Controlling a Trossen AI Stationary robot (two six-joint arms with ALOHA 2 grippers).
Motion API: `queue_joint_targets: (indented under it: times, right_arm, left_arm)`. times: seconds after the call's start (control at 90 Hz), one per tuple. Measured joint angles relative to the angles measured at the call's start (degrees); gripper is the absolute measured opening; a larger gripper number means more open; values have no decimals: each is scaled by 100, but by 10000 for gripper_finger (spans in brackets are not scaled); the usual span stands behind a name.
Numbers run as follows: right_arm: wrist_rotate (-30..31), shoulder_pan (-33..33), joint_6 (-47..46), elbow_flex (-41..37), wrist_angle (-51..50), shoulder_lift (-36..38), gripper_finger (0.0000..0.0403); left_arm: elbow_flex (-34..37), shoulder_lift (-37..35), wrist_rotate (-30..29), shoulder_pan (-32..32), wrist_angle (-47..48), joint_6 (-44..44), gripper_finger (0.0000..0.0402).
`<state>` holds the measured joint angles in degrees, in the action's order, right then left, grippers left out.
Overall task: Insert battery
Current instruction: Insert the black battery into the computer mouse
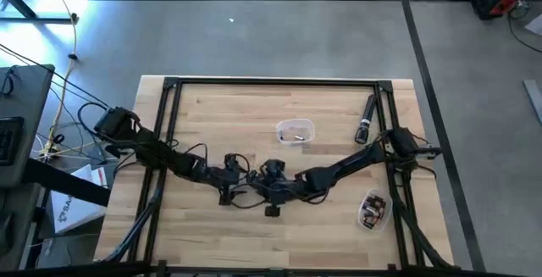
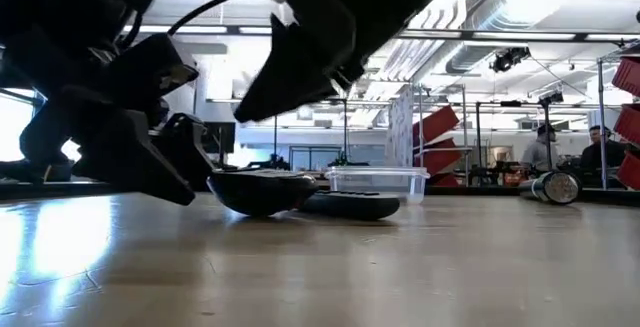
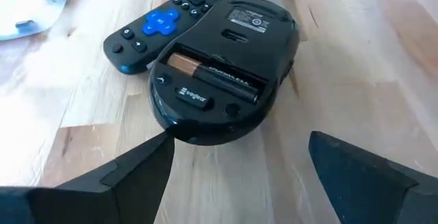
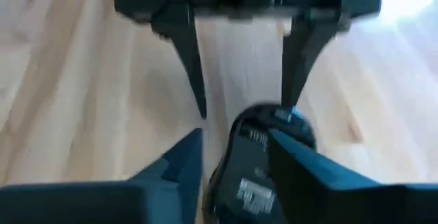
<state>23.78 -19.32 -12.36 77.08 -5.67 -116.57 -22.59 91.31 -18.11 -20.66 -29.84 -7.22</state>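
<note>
- Lying upturned, the mouse (image 3: 222, 66) shows its battery (image 3: 212, 75) seated — we judge both light, rigid, slick-shelled.
- Our left gripper (image 3: 239, 166) stands spread before it; right gripper (image 4: 236, 159) spread too, held above the mouse — its flanks the best hold.

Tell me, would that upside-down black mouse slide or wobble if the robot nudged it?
Probably both. The mouse lies on its curved back on smooth wood, so it would likely rock and skid. Its open bay holds a battery that might shift. It looks light; the remote beside it may check it.
</note>
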Motion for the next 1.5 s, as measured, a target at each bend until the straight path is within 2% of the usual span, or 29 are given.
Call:
queue_joint_targets:
  times: [0.222, 0.456, 0.567, 0.767, 0.956, 1.089, 1.189, 1.278, 1.389, 1.5]
  right_arm:
    - [-69, 64, -287, 0, -156, -214, 245]
    - [-79, 296, -642, 0, -142, -358, 281]
    - [-104, 398, -765, 0, -139, -356, 282]
    - [-676, 552, -916, 0, -67, -494, 282]
    - [-882, 550, -482, 0, -82, -601, 280]
    - [-781, 554, -46, 2, -157, -614, 258]
    - [-766, 608, 77, 4, -191, -612, 234]
    - [-890, 691, 42, 7, -190, -613, 233]
    - [-1347, 792, -249, 11, -158, -612, 233]
    - [-1999, 898, -610, 11, -85, -610, 240]
  left_arm:
    - [0, 0, -130, -16, -2, -20, 316]
    - [0, 0, -148, -84, 6, -15, 316]
    - [0, 0, -149, -137, 4, 14, 316]
    - [0, 0, -269, -248, 2, 134, 316]
    - [-7, -39, -499, -300, 15, 297, 317]
    - [-168, -74, -532, -348, 5, 541, 317]
    - [-308, -74, -647, -412, -4, 927, 317]
    - [-364, -58, -985, -475, 3, 1404, 317]
    - [-380, -57, -1396, -531, 3, 2157, 317]
    - [-380, -59, -1345, -534, 17, 3038, 317]
